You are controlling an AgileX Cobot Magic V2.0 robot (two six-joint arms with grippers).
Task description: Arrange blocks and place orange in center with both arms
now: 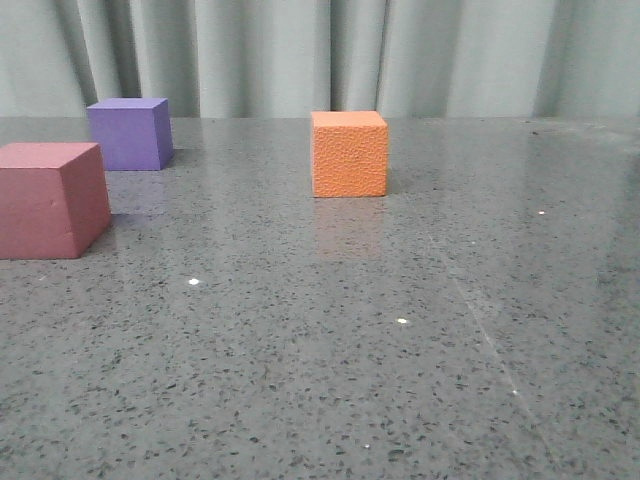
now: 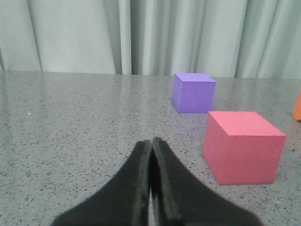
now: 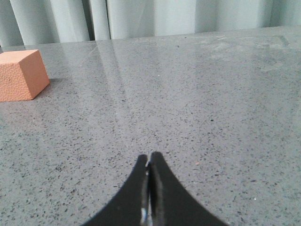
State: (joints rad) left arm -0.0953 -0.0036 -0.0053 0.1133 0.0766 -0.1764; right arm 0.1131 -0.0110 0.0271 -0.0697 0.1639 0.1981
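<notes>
The orange cube (image 1: 349,154) stands on the grey stone tabletop (image 1: 400,330) near the middle, toward the back. The purple cube (image 1: 130,133) stands at the back left. The pink-red cube (image 1: 50,199) sits at the left edge, nearer than the purple one. No arm shows in the front view. My left gripper (image 2: 151,140) is shut and empty, low over the table; the pink-red cube (image 2: 242,146) and purple cube (image 2: 193,92) lie ahead of it, and a sliver of the orange cube (image 2: 297,106) shows. My right gripper (image 3: 149,155) is shut and empty; the orange cube (image 3: 21,75) lies far ahead of it.
Pale grey-green curtains (image 1: 400,50) hang behind the table's far edge. A faint scratch (image 1: 480,330) runs across the tabletop on the right.
</notes>
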